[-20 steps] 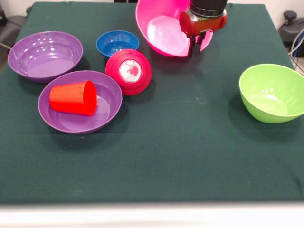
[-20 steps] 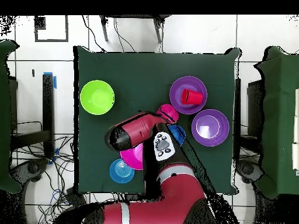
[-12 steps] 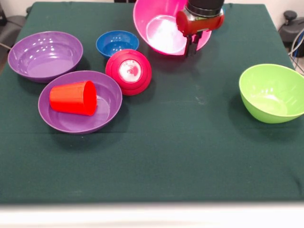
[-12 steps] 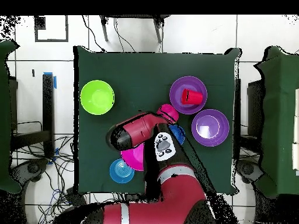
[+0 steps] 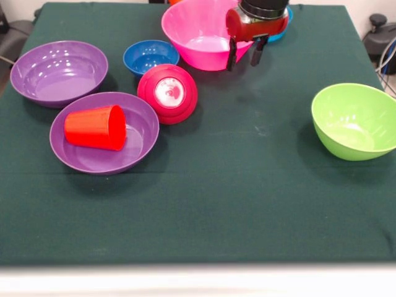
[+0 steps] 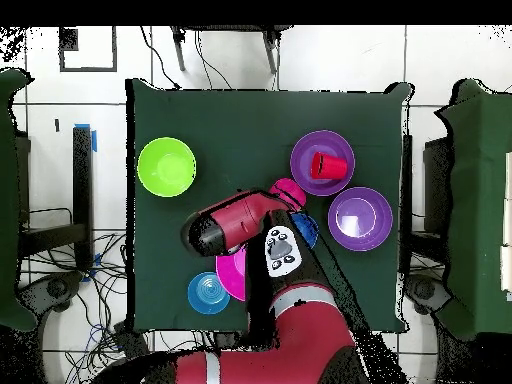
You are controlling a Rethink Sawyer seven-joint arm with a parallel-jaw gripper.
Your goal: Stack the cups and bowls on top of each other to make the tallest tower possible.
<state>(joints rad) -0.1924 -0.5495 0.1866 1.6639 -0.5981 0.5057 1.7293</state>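
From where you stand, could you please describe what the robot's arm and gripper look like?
The arm is glossy red with black joints and a silver band near its base. A white oval panel with dark buttons sits on its upper side. The gripper has a rounded red body beneath a black cylindrical wrist, and two thin, dark, flat jaws, set apart. No loose cables show on it.

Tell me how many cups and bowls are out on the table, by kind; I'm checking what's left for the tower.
Bowls: 7 — two purple, pink, lime green, dark blue, crimson, overturned, light blue.
Cups: 2 — red, on its side in a purple bowl; orange, behind the pink bowl.
Total: 9.
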